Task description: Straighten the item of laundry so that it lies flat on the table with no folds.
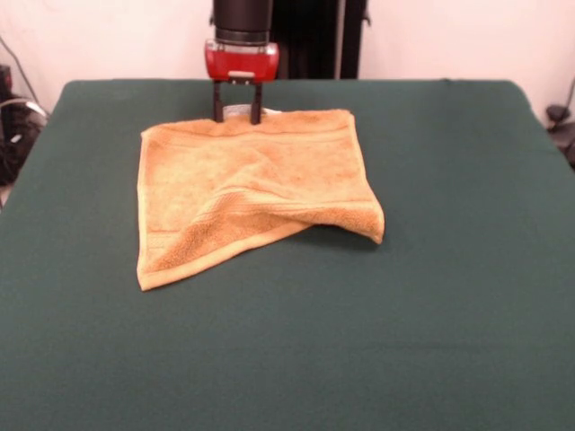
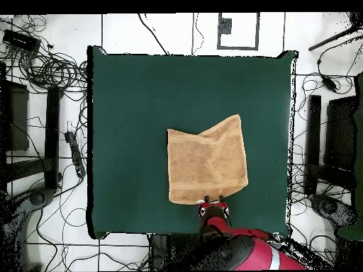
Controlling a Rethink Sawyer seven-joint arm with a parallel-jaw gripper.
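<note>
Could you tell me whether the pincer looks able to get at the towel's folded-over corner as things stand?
Probably yes. The pincer stands at the towel's far edge, while the folded corner lies on the opposite side, uncovered on the table, with nothing between them.

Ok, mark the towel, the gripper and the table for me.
towel (image 1: 243,193): front view, middle of the cloth's flat upper layer.
gripper (image 1: 237,114): front view, midway between the two dark fingertips at the towel's far edge.
table (image 1: 449,314): front view, bare green cover near the towel's folded corner.
</note>
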